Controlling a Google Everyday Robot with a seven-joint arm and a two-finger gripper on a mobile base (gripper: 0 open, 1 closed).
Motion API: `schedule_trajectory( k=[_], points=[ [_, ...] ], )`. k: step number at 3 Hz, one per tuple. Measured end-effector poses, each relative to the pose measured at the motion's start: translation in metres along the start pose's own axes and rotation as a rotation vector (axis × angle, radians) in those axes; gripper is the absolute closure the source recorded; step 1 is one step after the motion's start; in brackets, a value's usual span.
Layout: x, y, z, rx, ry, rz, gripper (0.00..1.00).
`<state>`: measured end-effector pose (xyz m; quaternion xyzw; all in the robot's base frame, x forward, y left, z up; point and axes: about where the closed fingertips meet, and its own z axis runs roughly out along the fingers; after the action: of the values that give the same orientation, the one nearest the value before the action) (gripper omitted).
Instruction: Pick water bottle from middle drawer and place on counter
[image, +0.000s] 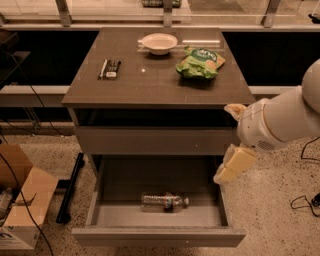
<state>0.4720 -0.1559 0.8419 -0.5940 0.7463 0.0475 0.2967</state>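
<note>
The water bottle (164, 201) lies on its side on the floor of the open middle drawer (159, 235), neck pointing right. The drawer is pulled fully out below a shallower shut drawer front (155, 141). The counter (150, 82) tops the cabinet. My gripper (231, 166) hangs from the white arm at the right, over the drawer's right wall, above and to the right of the bottle and apart from it.
On the counter sit a white bowl (159, 43), a green snack bag (199, 63) and a dark flat object (110, 68). A cardboard box (20, 205) stands on the floor at the left, beside a black bar (70, 187). Cables lie on the floor at the right.
</note>
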Motion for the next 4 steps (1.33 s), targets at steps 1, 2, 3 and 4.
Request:
schedule_trajectory(
  k=[1, 2, 3, 4],
  points=[
    [0.006, 0.019, 0.077, -0.017, -0.082, 0.078, 0.00],
    [-0.001, 0.024, 0.137, -0.007, -0.125, 0.187, 0.00],
    [-0.006, 0.003, 0.134, 0.073, -0.149, 0.203, 0.00],
    [0.004, 0.010, 0.140, 0.082, -0.143, 0.238, 0.00]
  ],
)
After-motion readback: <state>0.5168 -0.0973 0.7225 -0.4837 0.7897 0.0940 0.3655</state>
